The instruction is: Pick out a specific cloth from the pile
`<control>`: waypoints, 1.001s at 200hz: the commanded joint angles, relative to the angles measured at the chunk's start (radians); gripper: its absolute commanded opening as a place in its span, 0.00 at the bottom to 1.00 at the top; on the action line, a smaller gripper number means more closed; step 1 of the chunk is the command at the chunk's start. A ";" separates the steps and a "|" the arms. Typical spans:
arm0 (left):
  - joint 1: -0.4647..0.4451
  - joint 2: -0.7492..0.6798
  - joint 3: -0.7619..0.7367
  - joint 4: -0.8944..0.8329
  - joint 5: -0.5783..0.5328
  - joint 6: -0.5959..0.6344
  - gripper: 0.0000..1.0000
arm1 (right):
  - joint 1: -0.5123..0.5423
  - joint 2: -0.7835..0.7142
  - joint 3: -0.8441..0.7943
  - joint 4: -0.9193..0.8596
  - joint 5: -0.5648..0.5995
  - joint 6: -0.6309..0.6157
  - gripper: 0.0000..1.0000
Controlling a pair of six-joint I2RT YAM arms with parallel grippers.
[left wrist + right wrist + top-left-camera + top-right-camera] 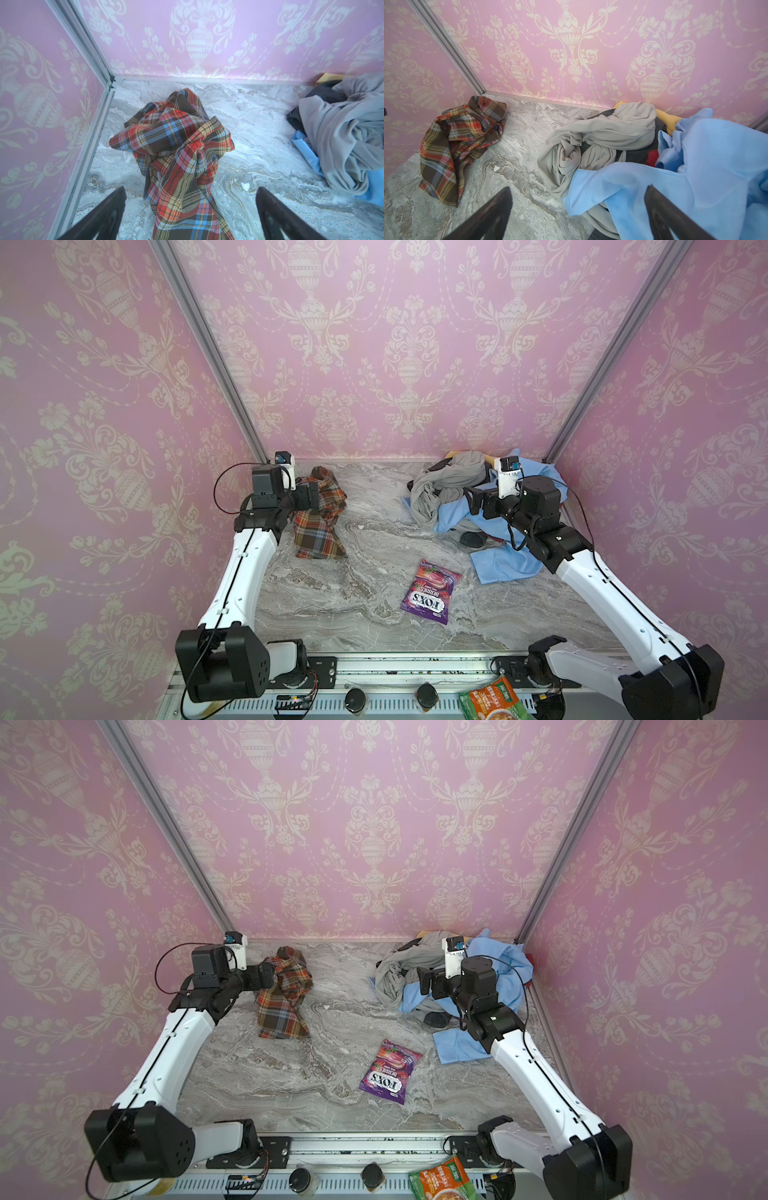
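The plaid cloth (pixel 320 526) (pixel 284 1006) lies crumpled by itself at the back left of the marble table (pixel 365 626), apart from the pile (pixel 461 493) (pixel 415 969) at the back right. In that pile a grey garment (pixel 602 135) rests on a light blue shirt (pixel 695 176), with dark, red and yellow pieces showing beneath. My left gripper (pixel 191 189) (pixel 312 494) hovers open over the cloth (pixel 178 158), a finger on each side, gripping nothing. Over the pile's left edge my right gripper (pixel 577 188) (pixel 471 499) is also open, above the blue shirt's hem and bare table.
A purple candy bag (pixel 431 592) lies on the table's front middle. A green snack packet (pixel 492 699) sits on the front rail. Pink patterned walls with aluminium corner posts (pixel 208 348) close in the back and both sides.
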State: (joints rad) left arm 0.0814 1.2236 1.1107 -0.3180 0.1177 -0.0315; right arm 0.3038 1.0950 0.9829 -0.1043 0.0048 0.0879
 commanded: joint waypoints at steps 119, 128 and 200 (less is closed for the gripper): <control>0.057 -0.007 -0.707 0.911 -0.079 -0.017 0.99 | -0.222 -0.121 -0.587 0.560 0.173 -0.072 1.00; 0.063 0.015 -0.709 0.926 -0.073 -0.021 0.99 | -0.245 -0.111 -0.609 0.591 0.157 -0.071 1.00; 0.089 0.234 -0.732 1.098 0.020 -0.073 0.99 | -0.308 0.205 -0.671 0.910 0.008 -0.042 1.00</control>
State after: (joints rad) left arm 0.1623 1.4055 0.4030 0.6788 0.0998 -0.0845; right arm -0.0013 1.1889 0.3275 0.6418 0.0998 0.0238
